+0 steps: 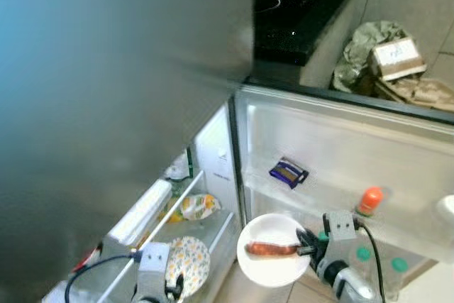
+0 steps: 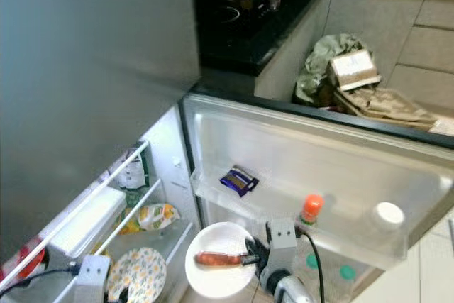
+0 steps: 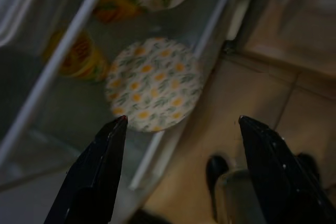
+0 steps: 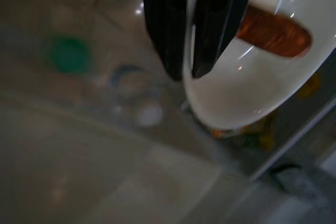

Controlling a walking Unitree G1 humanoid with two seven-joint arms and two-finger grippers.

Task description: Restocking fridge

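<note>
Right gripper (image 1: 306, 240) jaws pinching white plate (image 1: 273, 250) with sausage (image 1: 271, 249) before open fridge; left gripper (image 3: 181, 129) jaws spread near floral plate (image 3: 154, 83).

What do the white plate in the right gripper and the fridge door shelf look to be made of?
White plate: probably glazed ceramic or melamine; the right wrist view shows glossy highlights. Right gripper pinches its rim. Door shelf: translucent plastic, lightly frosted.

One white plate (image 1: 273, 250) carrying one sausage (image 1: 269, 249). One floral plate (image 1: 186, 264) on the fridge shelf. One dark blue packet (image 1: 288, 173) in the door rack. One orange-capped bottle (image 1: 369, 201), three green caps (image 1: 363, 253) and one white cap (image 2: 389, 213) (bottles below are blurred). Two grippers: left gripper (image 3: 178, 129), right gripper (image 1: 306, 240).
</note>
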